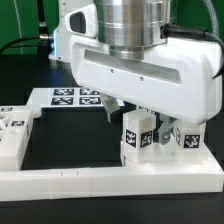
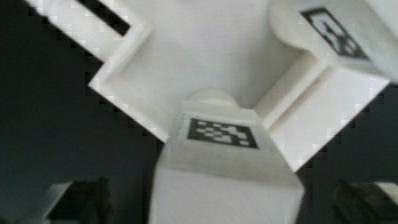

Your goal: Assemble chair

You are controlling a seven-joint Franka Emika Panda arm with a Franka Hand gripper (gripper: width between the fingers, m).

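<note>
An upright white chair part (image 1: pixel 137 138) with black-and-white tags stands behind the front rail. In the wrist view it is a narrow white post (image 2: pixel 222 170) with a tag on top, set against a large white slab (image 2: pixel 196 55) that carries another tag. My gripper (image 1: pixel 137 124) hangs over this post with one dark finger on each side. In the wrist view the gripper (image 2: pixel 222 208) straddles the post, and dark gaps show between it and both fingers (image 2: pixel 80 200). A second tagged block (image 1: pixel 190 137) stands just to the exterior view's right.
The long white border rail (image 1: pixel 110 182) runs along the front. The marker board (image 1: pixel 65 97) lies at the back. More tagged white parts (image 1: pixel 14 135) sit at the exterior view's left. The black table (image 1: pixel 70 140) shows between them.
</note>
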